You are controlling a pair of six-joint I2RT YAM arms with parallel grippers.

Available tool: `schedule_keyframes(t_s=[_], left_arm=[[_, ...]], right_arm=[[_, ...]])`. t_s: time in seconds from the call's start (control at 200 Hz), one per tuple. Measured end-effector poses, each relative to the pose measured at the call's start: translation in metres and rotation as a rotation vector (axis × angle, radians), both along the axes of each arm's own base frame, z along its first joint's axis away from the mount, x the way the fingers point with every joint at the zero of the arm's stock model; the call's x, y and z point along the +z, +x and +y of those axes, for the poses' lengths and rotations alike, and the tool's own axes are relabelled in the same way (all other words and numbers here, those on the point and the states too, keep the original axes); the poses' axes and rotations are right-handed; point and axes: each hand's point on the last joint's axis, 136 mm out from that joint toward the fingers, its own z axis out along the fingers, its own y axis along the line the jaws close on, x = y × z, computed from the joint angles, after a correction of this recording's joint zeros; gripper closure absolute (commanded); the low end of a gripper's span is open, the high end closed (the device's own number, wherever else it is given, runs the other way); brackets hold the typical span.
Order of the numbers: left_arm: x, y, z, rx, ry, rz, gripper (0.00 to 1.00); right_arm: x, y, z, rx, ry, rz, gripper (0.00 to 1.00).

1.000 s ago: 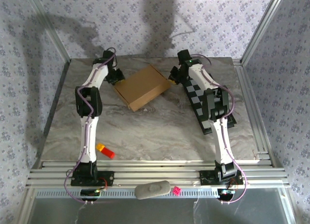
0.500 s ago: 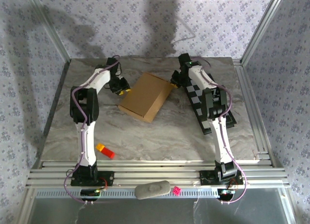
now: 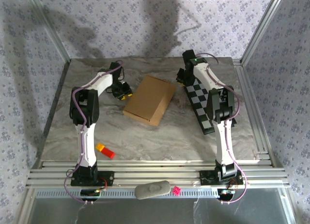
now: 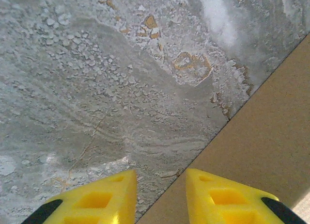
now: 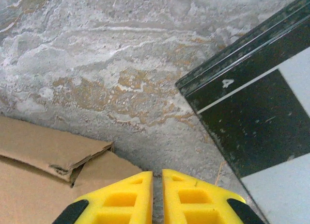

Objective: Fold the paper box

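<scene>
"One table (image 3: 160, 141), one box (image 3: 150, 100): where does the box lie?"

"Flat on the far middle of the table, between the two arms. Its long axis runs far to near, with the near end swung a little toward the left arm."

"And the board (image 3: 202, 104)?"

"Checkered, on the right, just beside the box's far right corner. I judge it would hem in any push that way."

"Which gripper is nearer?"

"Both are close. The left gripper (image 3: 125, 92) sits just beside the box's left long edge. Its wrist view has the fingers (image 4: 101, 202) parted and empty, with the cardboard edge running beneath one of them. The right gripper (image 3: 180, 81) hangs by the far right corner, over the bare strip between box and board. Its fingers (image 5: 121, 197) are nearly together with nothing between them. The corner lies off to their left, and a flap there is lifted slightly."

"So the left leads?"

"My guess is yes. It straddles the edge, so it could pinch or lift there."

"Anything else?"

"A small block (image 3: 105, 150) near the left base, well apart."
</scene>
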Motion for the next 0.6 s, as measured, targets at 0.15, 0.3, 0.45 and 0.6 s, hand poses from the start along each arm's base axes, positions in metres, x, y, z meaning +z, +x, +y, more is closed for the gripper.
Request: schedule_keyframes(t_s=[0.15, 0.3, 0.45, 0.6], left_arm=[[0.001, 0.001, -0.001, -0.001, -0.006, -0.006, 0.68], [0.001, 0.003, -0.004, -0.006, -0.011, -0.014, 0.68], [0.002, 0.000, -0.012, -0.024, -0.015, -0.015, 0.68], [0.005, 0.005, -0.022, -0.043, -0.014, -0.019, 0.68]], right_arm=[[-0.016, -0.018, 0.007, 0.020, -0.014, 0.053, 0.86], [-0.020, -0.020, 0.014, 0.037, 0.007, 0.070, 0.86], [-0.017, 0.001, 0.027, 0.054, 0.051, 0.034, 0.87], [-0.029, 0.002, 0.029, 0.059, 0.058, 0.054, 0.88]])
